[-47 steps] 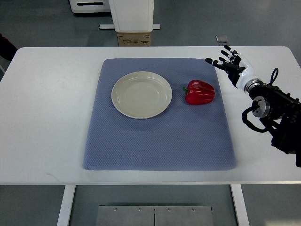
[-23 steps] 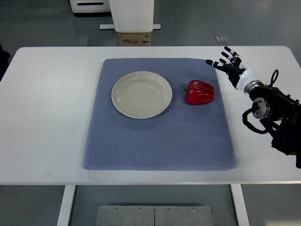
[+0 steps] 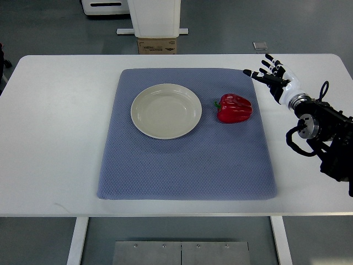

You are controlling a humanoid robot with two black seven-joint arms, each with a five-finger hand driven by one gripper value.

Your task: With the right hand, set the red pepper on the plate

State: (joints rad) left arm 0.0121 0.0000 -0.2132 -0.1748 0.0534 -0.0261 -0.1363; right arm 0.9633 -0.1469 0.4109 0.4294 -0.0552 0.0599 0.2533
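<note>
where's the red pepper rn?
In the top view the red pepper lies on the blue mat, just right of the empty plate and not touching it, with the open right hand farther right.

White counter, rectangular, rounded corners. One item lies directly on it: a blue-grey textured mat, roughly centred and square to the counter edges. Bare white surface shows to the left and right of the mat, wider on the left; narrow strips remain beyond its far and near edges.
</note>
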